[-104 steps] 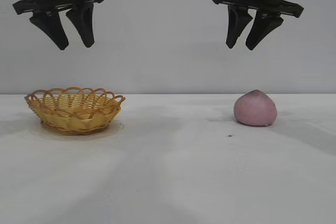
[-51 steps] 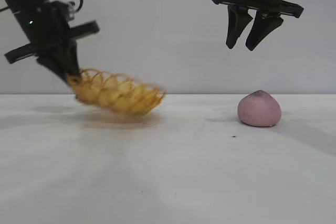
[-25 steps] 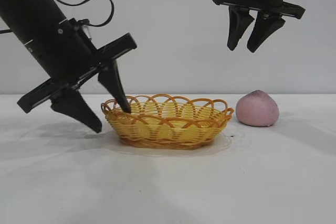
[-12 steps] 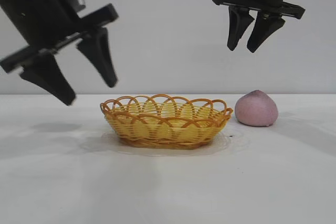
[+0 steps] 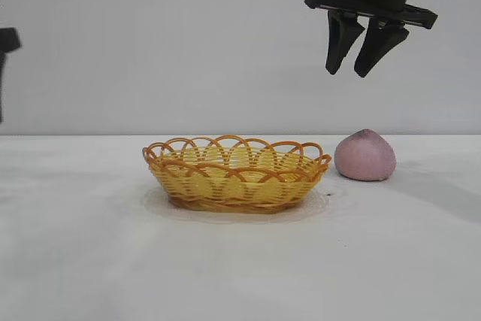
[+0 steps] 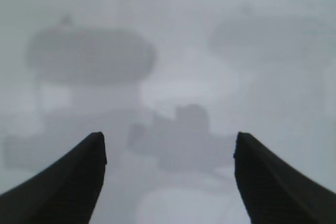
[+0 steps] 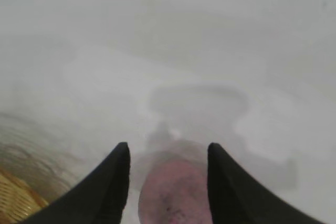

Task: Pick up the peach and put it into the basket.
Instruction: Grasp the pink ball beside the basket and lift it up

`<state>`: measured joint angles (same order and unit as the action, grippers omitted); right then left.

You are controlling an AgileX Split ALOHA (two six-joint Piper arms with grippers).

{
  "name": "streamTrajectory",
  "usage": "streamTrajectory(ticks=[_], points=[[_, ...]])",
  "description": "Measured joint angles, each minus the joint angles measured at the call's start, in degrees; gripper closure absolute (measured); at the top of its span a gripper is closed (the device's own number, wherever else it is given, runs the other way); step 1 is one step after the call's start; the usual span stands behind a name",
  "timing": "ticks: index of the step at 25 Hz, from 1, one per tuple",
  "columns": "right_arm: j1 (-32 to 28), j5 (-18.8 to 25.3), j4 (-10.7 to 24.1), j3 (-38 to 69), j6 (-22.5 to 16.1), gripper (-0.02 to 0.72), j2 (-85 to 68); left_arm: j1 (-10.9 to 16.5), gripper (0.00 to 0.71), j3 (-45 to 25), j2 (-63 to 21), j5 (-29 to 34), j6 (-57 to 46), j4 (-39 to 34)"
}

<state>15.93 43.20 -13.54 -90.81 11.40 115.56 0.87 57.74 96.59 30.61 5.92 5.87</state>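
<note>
Right pincer (image 5: 359,73) above matte, rounded peach (image 5: 365,155)

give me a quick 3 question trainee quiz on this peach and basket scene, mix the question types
1. True or false: the dusty-pink rounded peach lies inside the yellow-orange woven wicker basket.
2. Multiple choice: the right gripper is
A) shut on the peach
B) open, high above the peach
C) resting in the basket
3. Fill in: the left gripper shows open jaws in its wrist view, with ____ between them.

Key:
1. False; it sits on the white table, on the side of the basket nearer the right arm.
2. B
3. nothing
</note>
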Motion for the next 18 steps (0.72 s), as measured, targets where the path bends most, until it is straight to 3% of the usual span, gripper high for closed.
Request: streamTrajectory(ticks=[8,12,18], points=[[0.0,0.83,-0.92,0.0,0.0,0.415,0.55,0.23,0.254,-1.45,-18.67,4.0,-1.27,-3.37],[0.0,1.09,-0.92,0.0,0.0,0.415,0.55,0.23,0.254,-9.5,-31.99,6.12,-1.31,-3.88],[0.0,1.31,-2.53,0.0,0.0,0.415,0.55,0.23,0.254,-21.13,-53.22,17.46,-1.31,-3.88]])
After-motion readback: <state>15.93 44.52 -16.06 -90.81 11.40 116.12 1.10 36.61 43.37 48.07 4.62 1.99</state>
